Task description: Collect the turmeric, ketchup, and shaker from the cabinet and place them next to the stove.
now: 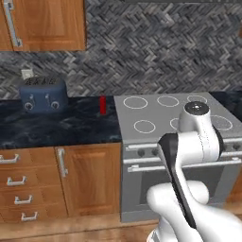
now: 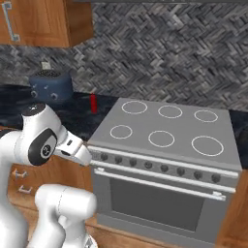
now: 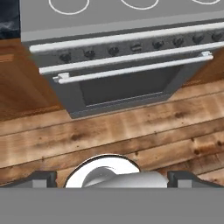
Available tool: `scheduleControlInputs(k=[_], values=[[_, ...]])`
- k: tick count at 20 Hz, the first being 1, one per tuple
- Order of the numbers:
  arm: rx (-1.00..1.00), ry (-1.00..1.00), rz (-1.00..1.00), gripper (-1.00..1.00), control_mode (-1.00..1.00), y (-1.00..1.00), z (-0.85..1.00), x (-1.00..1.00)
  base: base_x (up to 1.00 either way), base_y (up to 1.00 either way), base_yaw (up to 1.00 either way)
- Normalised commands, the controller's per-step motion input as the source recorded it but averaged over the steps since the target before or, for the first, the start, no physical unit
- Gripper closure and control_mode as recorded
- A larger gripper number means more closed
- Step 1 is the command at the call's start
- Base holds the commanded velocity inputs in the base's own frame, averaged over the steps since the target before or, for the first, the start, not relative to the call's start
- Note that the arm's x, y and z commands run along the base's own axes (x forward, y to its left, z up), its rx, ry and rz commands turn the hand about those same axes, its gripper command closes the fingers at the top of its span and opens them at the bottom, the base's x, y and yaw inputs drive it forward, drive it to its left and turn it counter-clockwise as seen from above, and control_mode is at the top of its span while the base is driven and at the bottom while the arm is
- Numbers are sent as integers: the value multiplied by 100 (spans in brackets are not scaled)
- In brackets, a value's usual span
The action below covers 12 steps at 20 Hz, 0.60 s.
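Note:
The ketchup (image 1: 102,105) (image 2: 93,103), a slim red bottle, stands upright on the dark counter just left of the stove (image 1: 165,118) (image 2: 164,131) (image 3: 127,48). The orange-brown wall cabinet (image 1: 45,23) (image 2: 41,22) hangs at the upper left with its door shut. The turmeric and the shaker are out of view. My gripper (image 3: 112,179) is open, with its two dark fingertips (image 3: 41,178) far apart and nothing between them. It hangs higher than the stove top, back from the stove, and faces the oven front and the wooden floor. My arm is folded near the base.
A blue toaster (image 1: 42,94) (image 2: 51,86) sits on the dark counter (image 1: 71,123) left of the ketchup. Base cupboards and drawers with silver handles (image 1: 19,182) run below it. The oven door handle (image 3: 131,68) juts out towards my hand.

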Motion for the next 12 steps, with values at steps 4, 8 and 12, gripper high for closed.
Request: scheduleControlInputs(k=[4,8,12], values=[[0,0,0,-100,100,0,0,0,-35,70,52],[0,0,0,-100,100,0,0,0,-39,70,52],[0,0,0,-100,100,0,0,0,-35,74,53]])
